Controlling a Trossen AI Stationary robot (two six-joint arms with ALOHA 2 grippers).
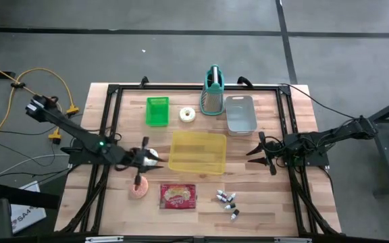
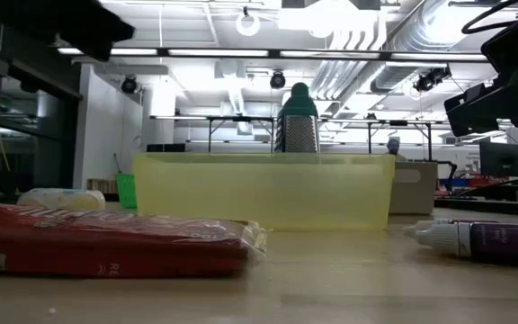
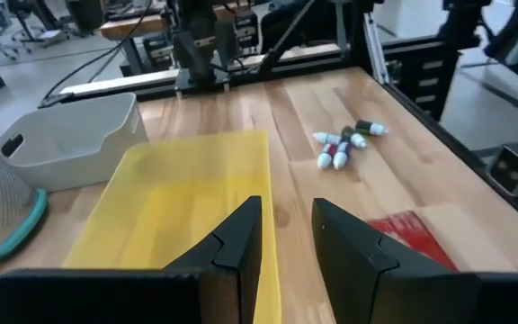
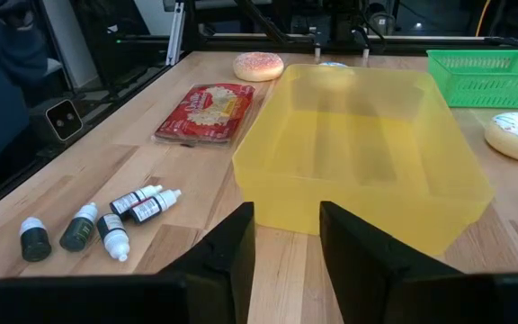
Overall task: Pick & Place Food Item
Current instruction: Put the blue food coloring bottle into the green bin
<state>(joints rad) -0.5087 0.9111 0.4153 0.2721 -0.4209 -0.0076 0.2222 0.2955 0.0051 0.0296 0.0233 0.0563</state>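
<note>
Two sets of fingers are mine, and neither holds anything yet. My left fingers hover at the yellow bin's nine o'clock edge, a narrow gap showing between them and nothing in it; my right fingers wait off the bin's three o'clock side, parted a little wider, also bare. The food I take to be the task's thing — the pink donut — lies flat on the counter at about seven o'clock from my left fingers and just beside them, with the red snack packet at its three o'clock. Being round, the donut has no long axis to line up with, so any approach angle should serve. My left arm is plainly the nearer one; the right would have to cross the whole bin. I judge the coming move is a swing forward and toward the front, to about four o'clock, away from the donut — and this gap looks too tight for the donut.
</note>
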